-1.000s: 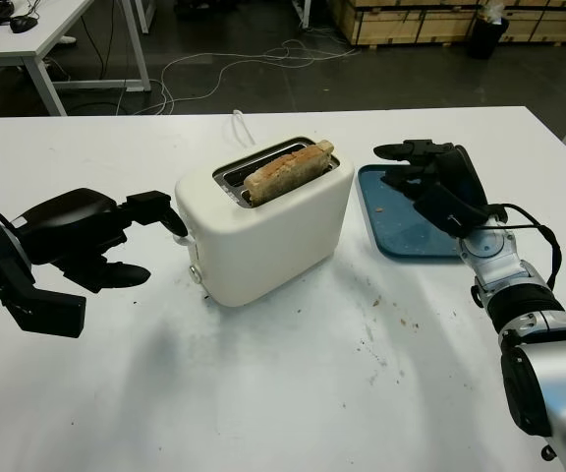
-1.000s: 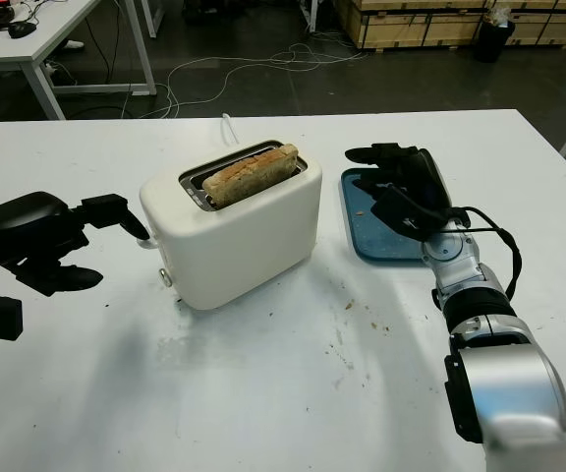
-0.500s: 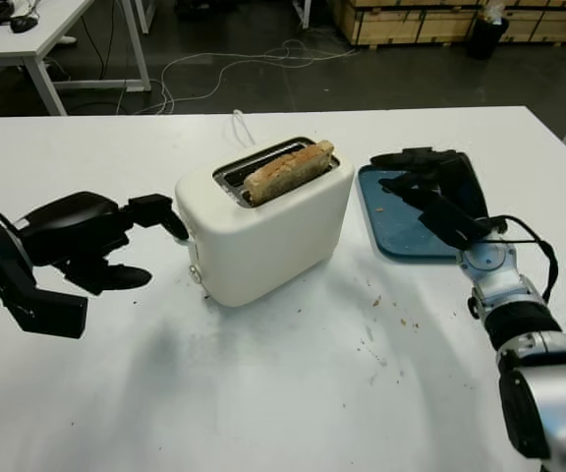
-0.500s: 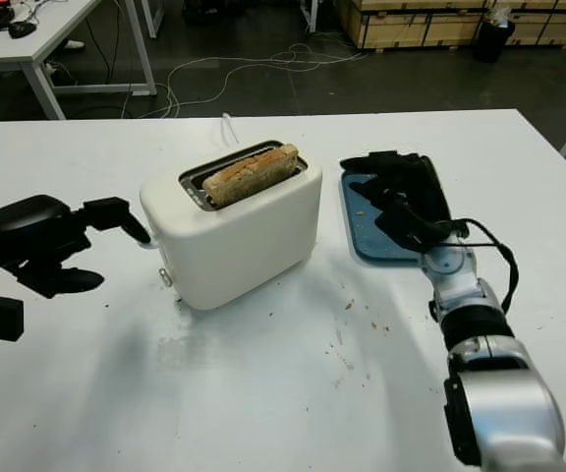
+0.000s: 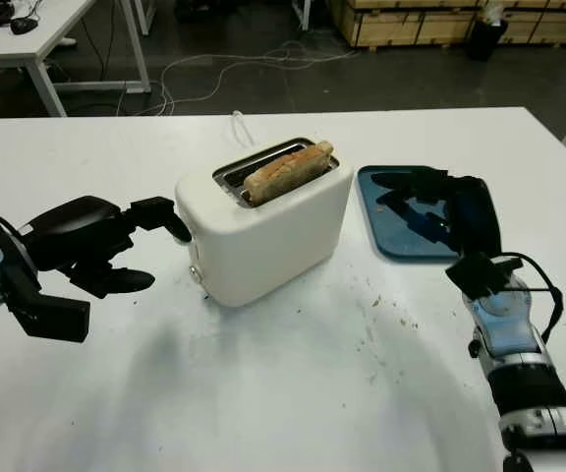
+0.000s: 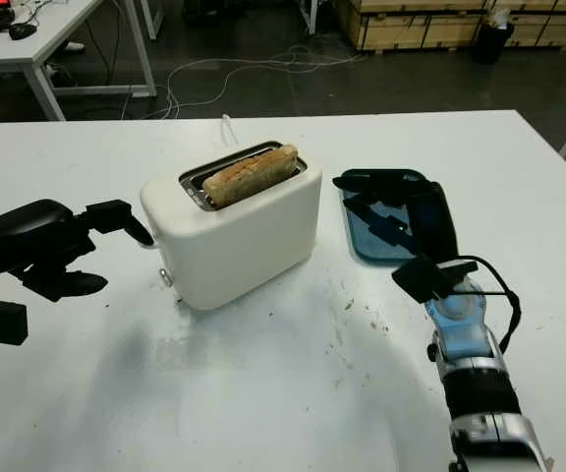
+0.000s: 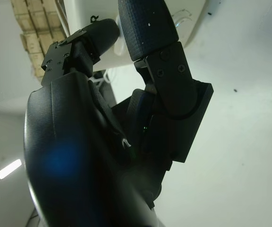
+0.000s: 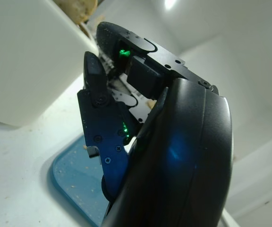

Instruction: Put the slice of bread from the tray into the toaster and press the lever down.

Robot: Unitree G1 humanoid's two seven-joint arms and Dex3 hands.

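Note:
The white toaster stands mid-table with the slice of bread upright in its slot, the top sticking out. My left hand is open at the toaster's left end, and one fingertip reaches the end face where the lever sits; the lever itself is hidden behind it. My right hand is open and holds nothing, hovering over the blue tray to the right of the toaster. In the right wrist view the tray lies under the fingers, with the toaster beside them.
Crumbs are scattered on the white table in front of the toaster. A white cable runs off behind it. Another table and floor cables lie beyond the far edge.
My right hand has drawn back from the toaster's side towards me and now sits a little higher over the tray. The left hand has barely shifted. The bread stays in the slot.

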